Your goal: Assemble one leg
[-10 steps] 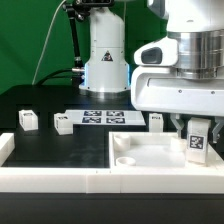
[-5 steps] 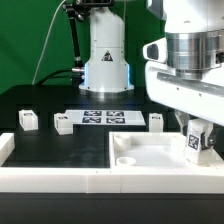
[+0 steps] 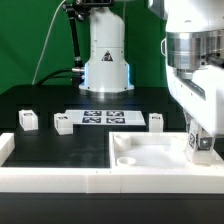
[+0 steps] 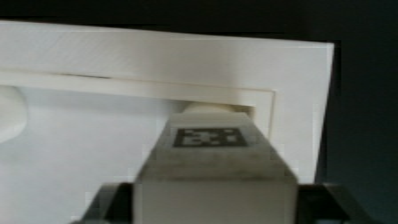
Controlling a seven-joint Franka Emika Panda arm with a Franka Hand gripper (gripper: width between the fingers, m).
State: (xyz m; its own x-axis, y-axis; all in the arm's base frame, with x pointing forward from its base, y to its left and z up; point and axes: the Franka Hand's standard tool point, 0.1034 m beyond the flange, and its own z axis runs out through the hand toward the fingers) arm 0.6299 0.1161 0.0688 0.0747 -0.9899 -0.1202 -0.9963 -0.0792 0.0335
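Note:
My gripper [image 3: 200, 134] is shut on a leg [image 3: 201, 145], a small white block with a fiducial tag. It holds the leg low over the corner of the large flat white panel [image 3: 150, 152] at the exterior view's right. In the wrist view the leg [image 4: 221, 160] sits between my fingers [image 4: 103, 206], tag up, its far end at a round corner socket [image 4: 217, 103] of the panel [image 4: 125, 65]. I cannot tell whether the leg touches the socket. Three more legs stand on the black table: one [image 3: 27, 120], another [image 3: 63, 124] and a third [image 3: 156, 121].
The marker board [image 3: 105, 117] lies on the table behind the panel. The robot base [image 3: 106, 58] stands at the back. A white frame rail [image 3: 55, 177] runs along the front, with a raised end [image 3: 5, 147] at the exterior view's left.
My gripper has turned in place with the leg; the leg still sits at the panel's corner, its tag now facing less toward the exterior camera.

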